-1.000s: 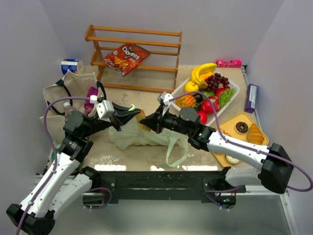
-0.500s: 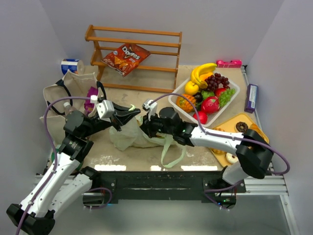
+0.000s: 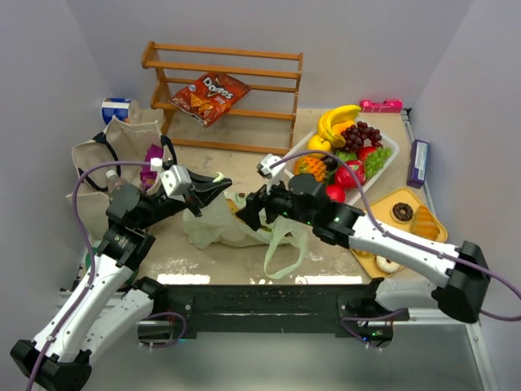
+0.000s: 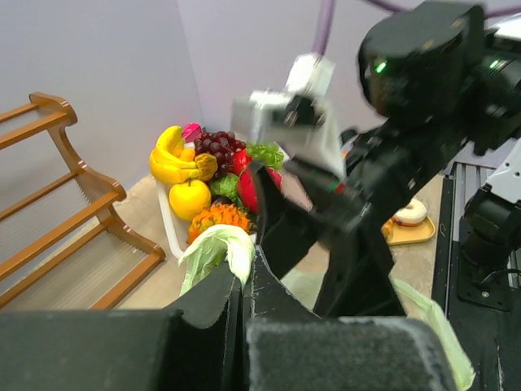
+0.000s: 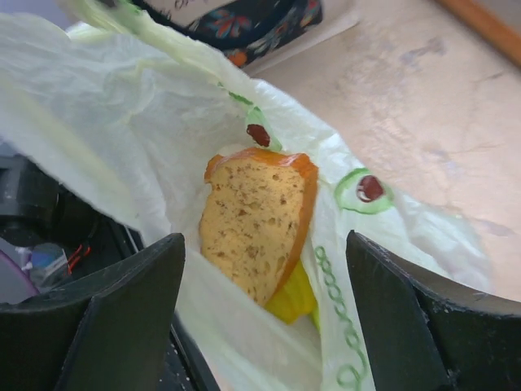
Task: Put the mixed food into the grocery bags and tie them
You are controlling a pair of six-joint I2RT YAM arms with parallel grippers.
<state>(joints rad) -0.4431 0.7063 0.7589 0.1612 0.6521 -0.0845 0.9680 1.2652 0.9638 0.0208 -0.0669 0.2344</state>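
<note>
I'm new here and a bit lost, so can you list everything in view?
plastic bag: one, pale green, table centre, bread slice inside
tote: one, beige, far left
wooden rack: one, brown, back, holding a red chip bag
fruit tray: one, white, back right, filled with fruit
pastry tray: one, orange, right
left gripper: black, shut on the plastic bag's handle
right gripper: black, open at the plastic bag's mouth

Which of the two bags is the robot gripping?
The pale green plastic bag mid-table: the left gripper pinches its handle. The beige tote is not held.
</note>
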